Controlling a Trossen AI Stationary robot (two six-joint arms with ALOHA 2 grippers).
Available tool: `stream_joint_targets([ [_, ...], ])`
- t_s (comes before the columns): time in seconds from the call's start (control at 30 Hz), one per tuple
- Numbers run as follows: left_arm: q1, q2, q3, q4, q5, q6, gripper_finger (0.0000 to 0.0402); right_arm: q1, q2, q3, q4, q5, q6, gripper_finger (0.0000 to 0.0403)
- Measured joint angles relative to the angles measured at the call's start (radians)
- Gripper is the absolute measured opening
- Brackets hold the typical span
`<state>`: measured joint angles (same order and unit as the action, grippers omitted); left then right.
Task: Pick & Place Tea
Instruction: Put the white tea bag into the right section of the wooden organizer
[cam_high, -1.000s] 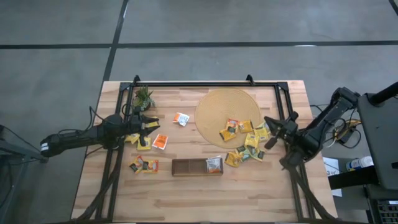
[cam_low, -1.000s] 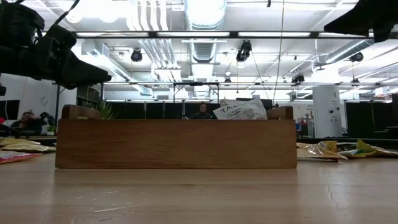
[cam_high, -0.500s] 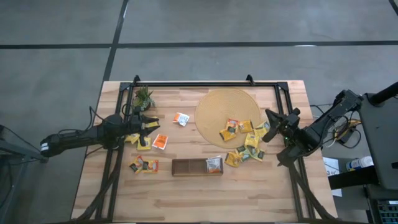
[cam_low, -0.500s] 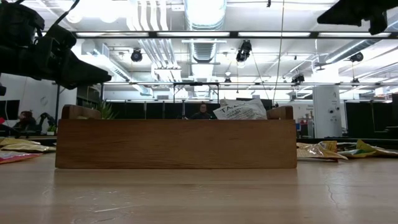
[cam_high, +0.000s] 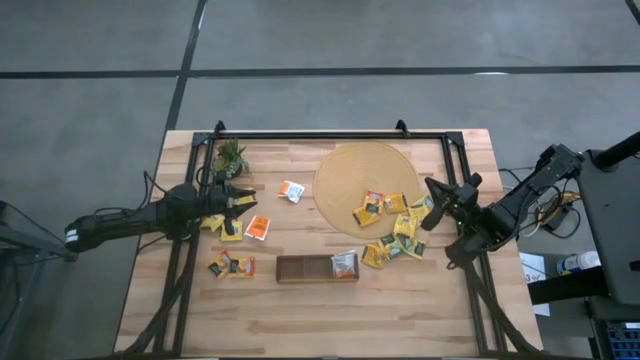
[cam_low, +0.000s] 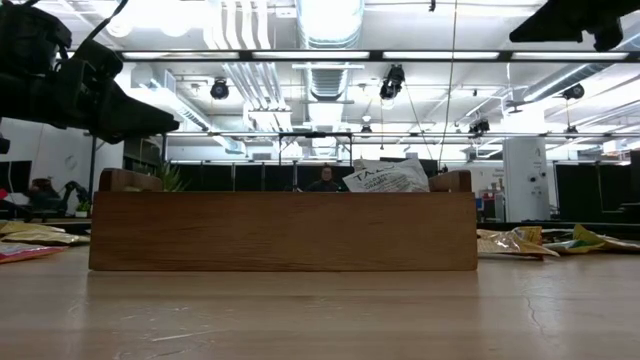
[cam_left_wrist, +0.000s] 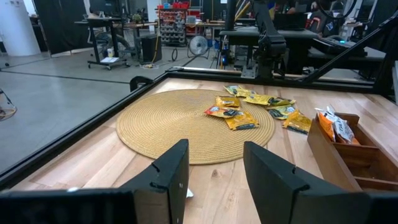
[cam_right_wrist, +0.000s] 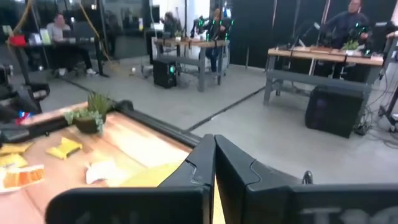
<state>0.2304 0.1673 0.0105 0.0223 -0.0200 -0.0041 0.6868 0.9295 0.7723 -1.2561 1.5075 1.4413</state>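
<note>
I see L pincer (cam_high: 238, 205) over the counter's (cam_high: 300, 310) left side nr the plant (cam_high: 229, 156), fingers (cam_left_wrist: 171, 177) parted w/ nothing between. R pincer (cam_high: 437, 203) by the mat's (cam_high: 345, 165) right edge, pressed shut, empty. Tea sachets (cam_high: 385, 205) mostly on mat & just beside it; one in the tray (cam_high: 300, 268).

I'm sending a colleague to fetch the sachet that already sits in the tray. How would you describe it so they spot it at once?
Find the dark brown oblong tray near the table's middle, below the round woven mat. At its right end one tea sachet stands upright. It is white with dark print, and the only sachet inside the tray; all the others lie flat on the wood or mat.
</note>
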Motion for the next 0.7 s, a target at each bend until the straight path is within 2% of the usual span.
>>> stream_joint_targets([
  [0.1, 0.0, 0.0, 0.0, 0.0, 0.0, 0.0, 0.0147, 0.0, 0.001, 0.0, 0.012, 0.057, 0.047, 0.0009],
  [0.37, 0.0, 0.0, 0.0, 0.0, 0.0, 0.0, 0.0147, -0.007, 0.002, 0.034, 0.056, 0.061, 0.116, 0.0009],
  [0.7, 0.0, 0.0, 0.0, 0.0, 0.0, 0.0, 0.0147, -0.027, 0.007, 0.108, 0.07, 0.065, -0.047, 0.0009],
])
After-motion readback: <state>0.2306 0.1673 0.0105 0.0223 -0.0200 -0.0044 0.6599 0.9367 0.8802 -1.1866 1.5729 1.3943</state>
